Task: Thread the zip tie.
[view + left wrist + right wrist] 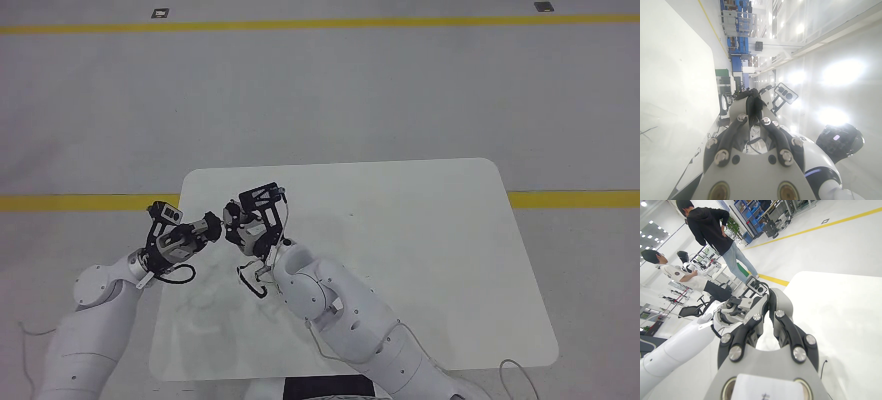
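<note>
My two grippers meet tip to tip above the white table's [420, 260] far left part. The left gripper [753, 98] is shut, and a thin black ribbed strip, the zip tie [753, 111], is pinched between its fingers. In the top view it sits at the left gripper [210, 228], facing the right gripper [237, 225]. The right gripper [769, 306] is shut, its dark pads pressed together just in front of the left one. What lies between the right pads is hidden. The tie's head and tail are too small to make out.
A thin black line [647, 132] lies on the table beside the left arm. A short black wire end [824, 364] shows by the right wrist. The table stretches bare to the right and far side. Two people stand on the floor beyond, away from the table.
</note>
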